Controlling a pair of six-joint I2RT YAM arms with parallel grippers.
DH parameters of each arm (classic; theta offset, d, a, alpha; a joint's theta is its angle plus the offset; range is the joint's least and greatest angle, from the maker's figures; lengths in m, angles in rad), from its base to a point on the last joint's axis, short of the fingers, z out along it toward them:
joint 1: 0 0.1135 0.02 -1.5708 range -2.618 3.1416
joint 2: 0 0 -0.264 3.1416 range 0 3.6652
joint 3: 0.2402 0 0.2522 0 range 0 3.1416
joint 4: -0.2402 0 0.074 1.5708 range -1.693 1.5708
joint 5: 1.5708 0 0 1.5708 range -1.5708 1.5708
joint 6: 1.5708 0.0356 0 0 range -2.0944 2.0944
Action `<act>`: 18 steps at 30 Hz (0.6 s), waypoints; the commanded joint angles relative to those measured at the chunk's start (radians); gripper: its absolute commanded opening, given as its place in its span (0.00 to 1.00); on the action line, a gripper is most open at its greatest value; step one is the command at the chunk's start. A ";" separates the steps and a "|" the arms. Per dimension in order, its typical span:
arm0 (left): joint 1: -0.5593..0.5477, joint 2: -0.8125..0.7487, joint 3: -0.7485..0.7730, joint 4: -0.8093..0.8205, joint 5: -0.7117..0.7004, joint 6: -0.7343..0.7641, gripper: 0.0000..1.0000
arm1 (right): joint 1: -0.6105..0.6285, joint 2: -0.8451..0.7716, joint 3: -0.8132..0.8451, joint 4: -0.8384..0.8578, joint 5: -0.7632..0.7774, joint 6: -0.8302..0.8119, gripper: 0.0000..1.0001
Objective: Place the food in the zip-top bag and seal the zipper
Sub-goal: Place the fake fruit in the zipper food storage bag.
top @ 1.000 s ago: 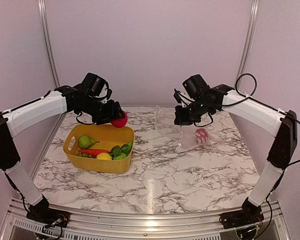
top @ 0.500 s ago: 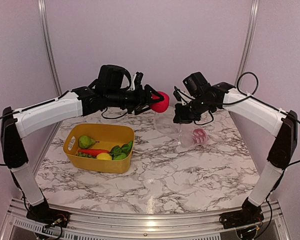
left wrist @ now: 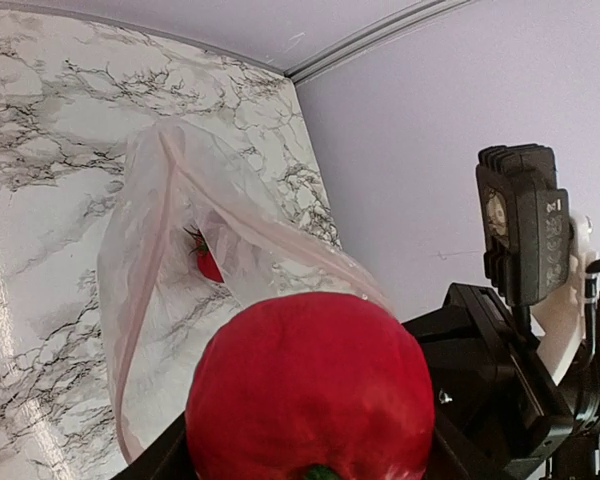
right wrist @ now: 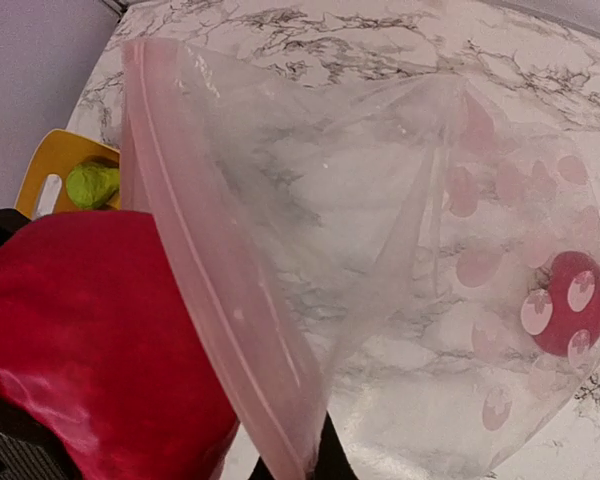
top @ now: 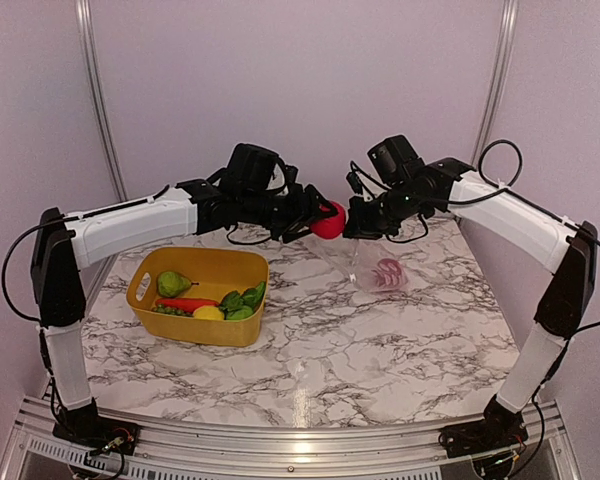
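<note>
My left gripper [top: 326, 221] is shut on a red round food piece [top: 329, 219], holding it in the air right at the mouth of the zip-top bag [top: 368, 262]. The left wrist view has this piece [left wrist: 310, 390] filling the jaws, with the open bag [left wrist: 170, 300] beyond it. My right gripper [top: 357, 224] is shut on the bag's mouth edge at the pinkish zipper [right wrist: 215, 300] and holds the bag up. Another red piece [right wrist: 570, 300] lies inside the bag. A pear [top: 172, 284], red chili pepper [top: 185, 303], lemon [top: 208, 313] and leafy greens [top: 242, 299] are in the basket.
The yellow basket [top: 205, 263] stands on the marble table at the left, under my left arm. The bag's lower end rests on the table at the back right. Walls close off the back and both sides.
My left arm has carried the red piece from above the basket rightward to the bag's mouth. The right gripper has shifted slightly with the bag edge still in it.
</note>
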 commanded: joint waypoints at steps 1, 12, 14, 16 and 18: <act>-0.012 0.056 0.090 -0.080 -0.083 -0.057 0.55 | 0.010 -0.022 0.043 0.002 -0.032 0.028 0.02; -0.021 0.153 0.224 -0.215 -0.177 -0.160 0.69 | 0.011 -0.029 0.045 0.020 -0.044 0.058 0.02; -0.020 0.164 0.243 -0.229 -0.183 -0.171 0.70 | 0.010 -0.029 0.045 0.017 -0.040 0.060 0.02; -0.020 0.169 0.256 -0.230 -0.190 -0.175 0.72 | 0.010 -0.029 0.043 0.019 -0.039 0.063 0.02; -0.021 0.170 0.260 -0.213 -0.189 -0.168 0.75 | 0.010 -0.029 0.040 0.023 -0.040 0.066 0.02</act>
